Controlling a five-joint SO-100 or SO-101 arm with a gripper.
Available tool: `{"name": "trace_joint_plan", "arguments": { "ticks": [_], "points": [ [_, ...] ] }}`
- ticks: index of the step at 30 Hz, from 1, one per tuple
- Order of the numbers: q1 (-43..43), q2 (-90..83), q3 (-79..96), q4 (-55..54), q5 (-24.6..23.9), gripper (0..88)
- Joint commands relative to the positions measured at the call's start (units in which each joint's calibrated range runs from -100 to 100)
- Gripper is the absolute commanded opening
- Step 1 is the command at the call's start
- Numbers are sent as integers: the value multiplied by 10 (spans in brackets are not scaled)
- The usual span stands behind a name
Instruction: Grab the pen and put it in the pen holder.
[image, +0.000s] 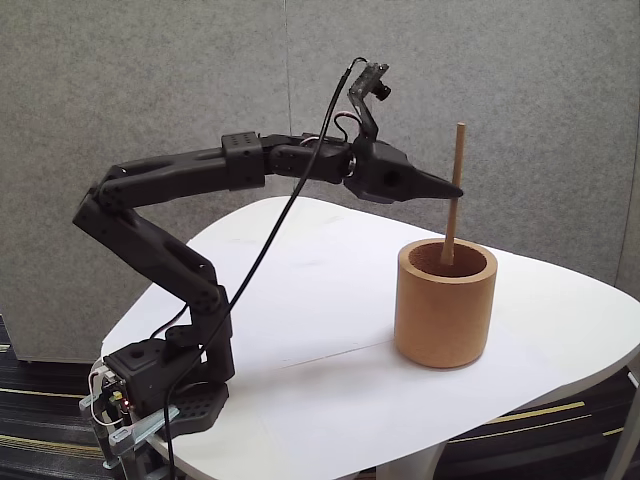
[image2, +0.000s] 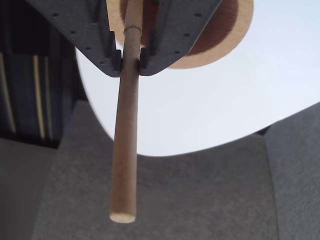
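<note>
The matte black gripper (image: 455, 190) pinches the thin tan wooden pen (image: 455, 200) upright, its lower end inside the thick-walled, cork-brown cylindrical pen holder (image: 445, 315) at the white table's (image: 300, 300) right.

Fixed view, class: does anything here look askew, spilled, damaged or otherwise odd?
Nothing is spilled or damaged. The pen stands nearly upright, leaning slightly, its lower end inside the pen holder, with the claw shut on it. The holder sits upright on the white table.

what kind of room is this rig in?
Probably an office or lab corner, not a home: grey fabric partition panels behind, grey carpet underfoot, and a small rounded white table with the black arm's base clamped at its edge.
</note>
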Motion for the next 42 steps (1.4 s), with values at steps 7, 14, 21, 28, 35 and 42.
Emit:
{"name": "trace_joint_plan", "arguments": {
  "ticks": [7,14,21,28,35,42],
  "points": [
    [0,-14,40,-9,2,5],
    [1,-6,-22,-6,2,5],
    [-5,43,-22,-3,-1,5],
    [-36,111,-22,-3,-2,5],
    [-42,151,-21,-2,-2,5],
    [-40,177,-21,-2,-2,5]
  ]
}}
